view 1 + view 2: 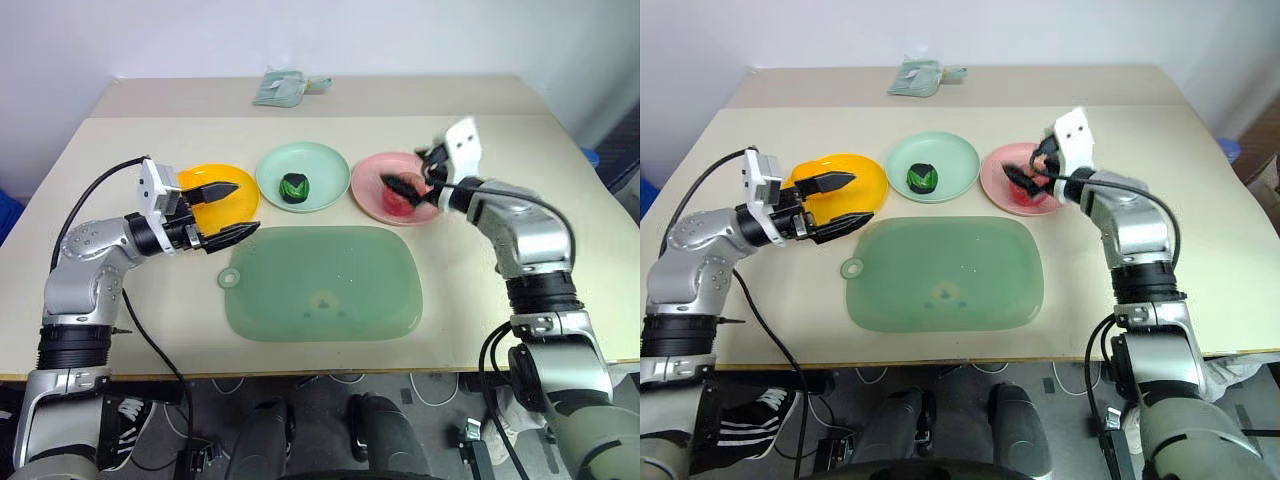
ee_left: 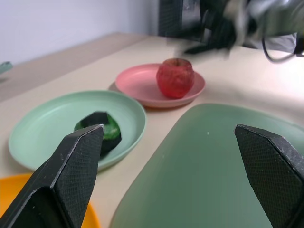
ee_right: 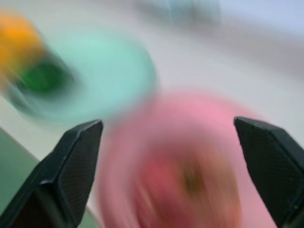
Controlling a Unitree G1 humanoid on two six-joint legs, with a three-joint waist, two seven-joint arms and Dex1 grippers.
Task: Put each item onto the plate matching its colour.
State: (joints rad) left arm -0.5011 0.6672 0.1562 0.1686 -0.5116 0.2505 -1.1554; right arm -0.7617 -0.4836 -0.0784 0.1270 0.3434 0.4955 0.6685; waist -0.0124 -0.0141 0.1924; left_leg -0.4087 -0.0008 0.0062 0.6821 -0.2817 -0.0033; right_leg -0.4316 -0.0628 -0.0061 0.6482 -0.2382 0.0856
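— Pale wall and a beige worktop [image 1: 120, 160] are seen; how is the row along the far half explained?

— Three round plates are set side by side between the worktop's far edge and a large translucent green board [image 1: 322, 283], which lies toward the near edge. An orange plate [image 1: 232, 205] is at the left end, a mint green plate [image 1: 320, 165] in the middle, a pink plate [image 1: 372, 175] at the right end. It is judged that one plate is provided per colour so each toy can be sorted by match.

— Where are the toys found?

— A dark green toy [image 1: 294, 187] rests on the mint green plate, and a red apple [image 2: 175, 77] stands upright on the pink plate. Both are judged as already sorted. No orange toy can be made out; the orange plate is partly covered by the left tool, so what lies there cannot be told.

— And the tools?

— The left tool [image 1: 226, 211] is held level over the orange plate's near right rim, fingers spread wide, nothing between them. The right tool [image 3: 168, 156] is poised over the pink plate and apple, fingers also wide apart and nothing clamped; the apple is judged as let go.

— What is the count?

— Three plates, one board, two toys in view, two tools, and one folded pale green cloth [image 1: 283, 88] near the far edge.
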